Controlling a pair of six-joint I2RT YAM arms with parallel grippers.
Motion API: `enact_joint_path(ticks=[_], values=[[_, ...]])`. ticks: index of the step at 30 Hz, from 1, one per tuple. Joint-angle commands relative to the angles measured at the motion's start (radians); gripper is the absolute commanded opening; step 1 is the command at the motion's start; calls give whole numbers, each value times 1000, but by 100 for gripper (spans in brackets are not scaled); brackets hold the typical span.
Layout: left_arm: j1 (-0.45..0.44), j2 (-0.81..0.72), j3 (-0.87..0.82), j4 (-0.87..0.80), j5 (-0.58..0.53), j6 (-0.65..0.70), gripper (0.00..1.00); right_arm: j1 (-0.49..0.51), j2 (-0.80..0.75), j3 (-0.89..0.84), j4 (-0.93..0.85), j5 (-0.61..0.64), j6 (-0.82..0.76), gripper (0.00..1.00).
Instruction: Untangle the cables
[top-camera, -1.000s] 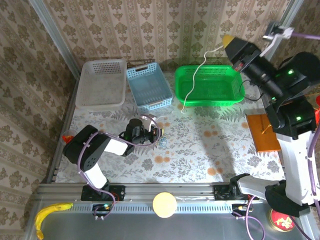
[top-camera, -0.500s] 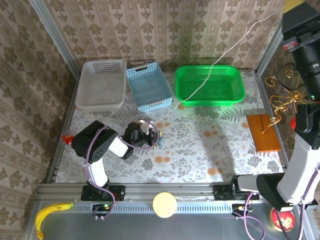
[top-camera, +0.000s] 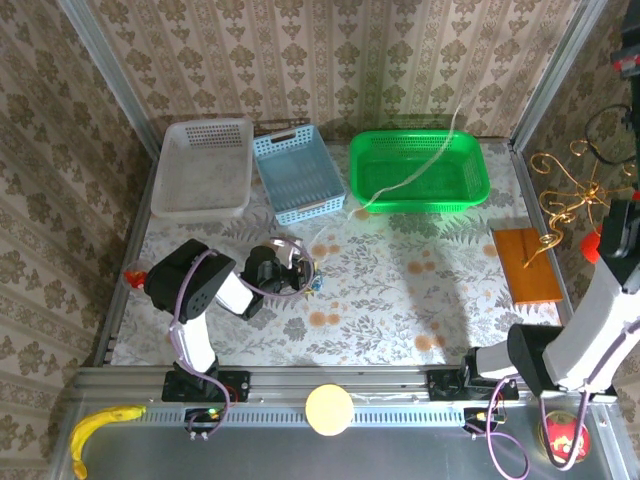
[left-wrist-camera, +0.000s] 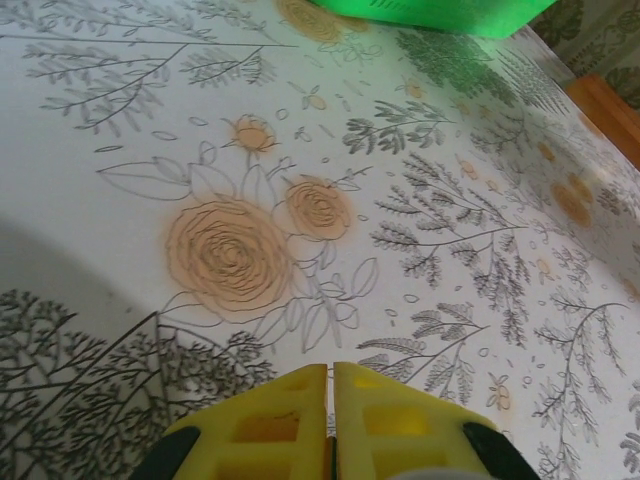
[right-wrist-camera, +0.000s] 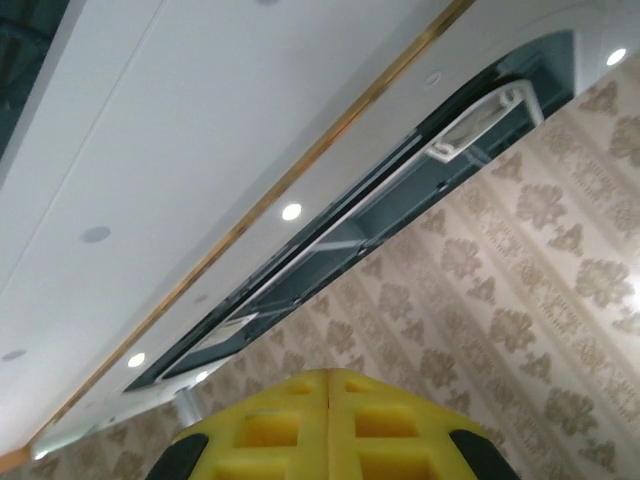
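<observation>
A pale cable (top-camera: 415, 172) arcs slack over the green basket (top-camera: 478, 188), its top end loose in the air near the back wall. Its low end runs past the basket's front left corner to my left gripper. My left gripper (top-camera: 308, 279) sits low over the flowered tablecloth, left of centre. A small blue-green bit of cable (top-camera: 319, 286) lies at its tip. In the left wrist view the left gripper (left-wrist-camera: 330, 376) is shut, with no cable showing ahead of it. In its own wrist view my right gripper (right-wrist-camera: 328, 379) is shut, held high and pointing at the ceiling.
A white basket (top-camera: 200, 205) and a blue basket (top-camera: 300, 208) stand at the back left beside the green one. At the right edge are a wooden board (top-camera: 527, 265) and a gold wire stand (top-camera: 570, 195). The right arm's white link (top-camera: 600, 320) rises at the right.
The pale cable ran taut from the upper right down to the left gripper; now it is slack over the green basket. The right gripper has swung up out of the top view.
</observation>
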Motion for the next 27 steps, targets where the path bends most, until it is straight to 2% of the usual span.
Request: enact_joint_path(ticks=[1, 4, 7, 15, 23, 27], values=[[18, 20, -3, -10, 9, -22, 10, -121, 69, 48, 72, -49, 183, 0], [35, 2, 15, -57, 10, -19, 11, -235, 124, 44, 173, -134, 381, 0], [51, -25, 43, -107, 12, -15, 11, -270, 174, 48, 250, -192, 482, 0], [60, -89, 161, -281, 30, 20, 20, -259, 195, 49, 272, -330, 470, 0], [60, -136, 189, -346, 31, 27, 38, -231, 183, 50, 258, -402, 455, 0], [60, -171, 194, -379, 24, 38, 52, -173, 177, 44, 232, -408, 403, 0]])
